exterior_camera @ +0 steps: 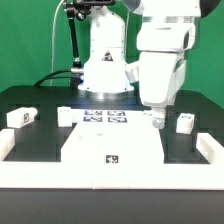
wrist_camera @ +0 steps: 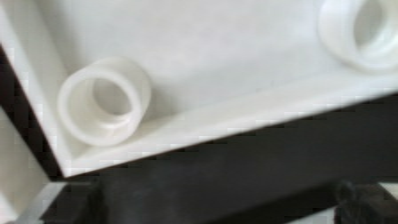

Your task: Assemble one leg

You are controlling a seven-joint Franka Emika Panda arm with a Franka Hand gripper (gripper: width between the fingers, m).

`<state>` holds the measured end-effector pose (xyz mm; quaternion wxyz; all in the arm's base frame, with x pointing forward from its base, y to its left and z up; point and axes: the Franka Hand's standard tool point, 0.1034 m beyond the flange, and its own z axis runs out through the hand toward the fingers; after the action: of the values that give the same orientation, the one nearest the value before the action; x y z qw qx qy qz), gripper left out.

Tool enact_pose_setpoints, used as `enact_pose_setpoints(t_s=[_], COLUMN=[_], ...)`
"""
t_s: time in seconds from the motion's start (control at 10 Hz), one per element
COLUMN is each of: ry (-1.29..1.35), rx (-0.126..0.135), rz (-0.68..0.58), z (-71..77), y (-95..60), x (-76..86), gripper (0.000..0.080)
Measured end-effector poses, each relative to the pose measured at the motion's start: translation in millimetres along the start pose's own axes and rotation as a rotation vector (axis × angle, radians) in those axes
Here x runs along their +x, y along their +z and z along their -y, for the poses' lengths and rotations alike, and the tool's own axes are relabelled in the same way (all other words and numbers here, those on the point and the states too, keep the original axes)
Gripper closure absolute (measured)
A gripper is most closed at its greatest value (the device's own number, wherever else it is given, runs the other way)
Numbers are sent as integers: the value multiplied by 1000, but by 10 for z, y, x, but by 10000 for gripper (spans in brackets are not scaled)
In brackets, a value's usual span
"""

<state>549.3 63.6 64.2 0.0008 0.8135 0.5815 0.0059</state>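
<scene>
Four small white legs with tags stand on the black table: one (exterior_camera: 22,117) at the exterior view's left, one (exterior_camera: 65,115) on each side of the marker board, and one (exterior_camera: 185,122) at the right. The large flat white rimmed panel (exterior_camera: 110,150) lies at the front centre. My gripper (exterior_camera: 156,120) hangs low over the panel's far right corner, apart from every leg. In the wrist view the panel's corner (wrist_camera: 214,60) fills the frame, with two round sockets (wrist_camera: 103,100) (wrist_camera: 365,30). Two dark fingertips show at the edge. My gripper (wrist_camera: 199,215) is open, with nothing between the jaws.
The marker board (exterior_camera: 105,117) lies behind the panel, in front of the robot base (exterior_camera: 105,80). White rail pieces stand at the table's left (exterior_camera: 10,145) and right (exterior_camera: 207,150) front edges.
</scene>
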Motion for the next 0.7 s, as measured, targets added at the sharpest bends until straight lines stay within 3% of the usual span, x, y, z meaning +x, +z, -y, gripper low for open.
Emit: enact_pose_setpoints(t_s=[0.3,0.6,0.7], ry=[-135,-138,-167], rx=[29,29,32], rz=[71,69,67], z=[15,25,69], y=[54,68,99], x=[-315,-319,-396], gripper=[150,150,150])
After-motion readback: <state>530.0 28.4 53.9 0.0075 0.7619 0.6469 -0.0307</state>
